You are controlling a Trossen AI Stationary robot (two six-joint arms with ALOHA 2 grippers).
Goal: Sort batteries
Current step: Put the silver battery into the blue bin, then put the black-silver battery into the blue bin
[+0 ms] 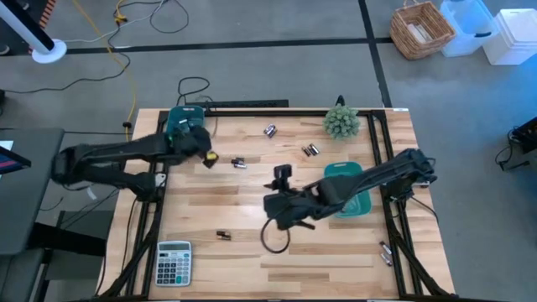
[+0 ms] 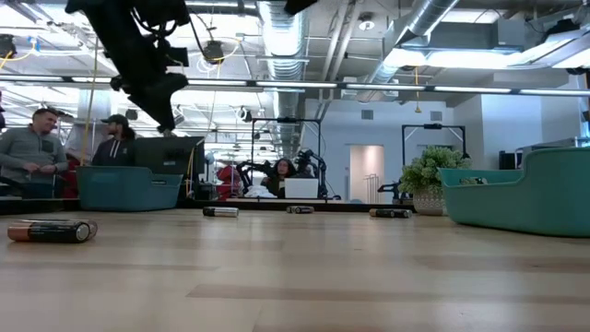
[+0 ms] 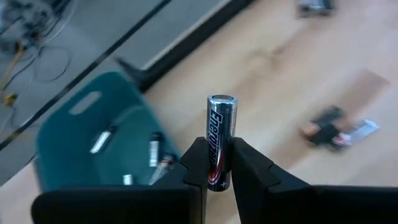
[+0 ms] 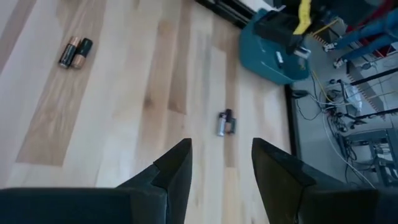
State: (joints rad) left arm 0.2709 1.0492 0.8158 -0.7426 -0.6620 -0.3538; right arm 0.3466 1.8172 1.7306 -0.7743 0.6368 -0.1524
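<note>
The table carries two teal bins, a calculator and scattered batteries. The left gripper clamps one silver battery upright, just beside the left bin. The right gripper is spread apart and empty above mid-table.

Two teal bins, one calculator, one small plant, and roughly a dozen loose batteries.
</note>
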